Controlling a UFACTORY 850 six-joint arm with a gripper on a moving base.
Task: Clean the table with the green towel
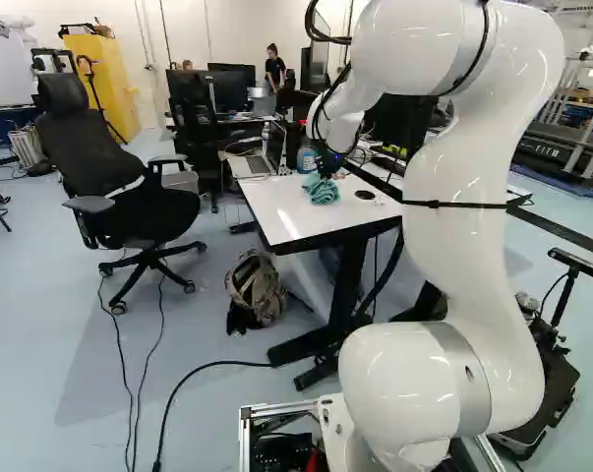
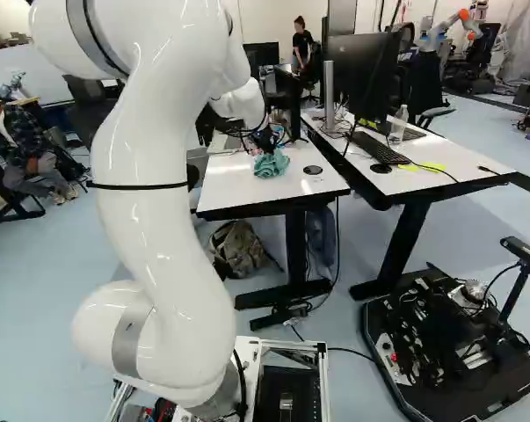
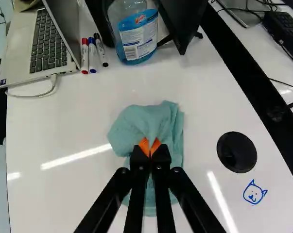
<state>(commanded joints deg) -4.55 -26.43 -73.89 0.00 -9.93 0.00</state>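
On the glossy white tabletop (image 3: 63, 126) are seen a crumpled teal cloth towel (image 3: 136, 127); far left, an open silver laptop (image 3: 32, 53); far, three white-barrelled markers (image 3: 92, 56) and a clear bottle of blue liquid (image 3: 136, 36); right, a round black disc (image 3: 237, 152) and blue-inked face (image 3: 253, 193).

Glossy white arm (image 1: 473, 221) — bulbous joints (image 1: 394, 388), grey bands (image 1: 460, 379), black strap (image 1: 453, 205) (snug round middle), black cables (image 1: 330, 39) — orange pads (image 3: 144, 146).
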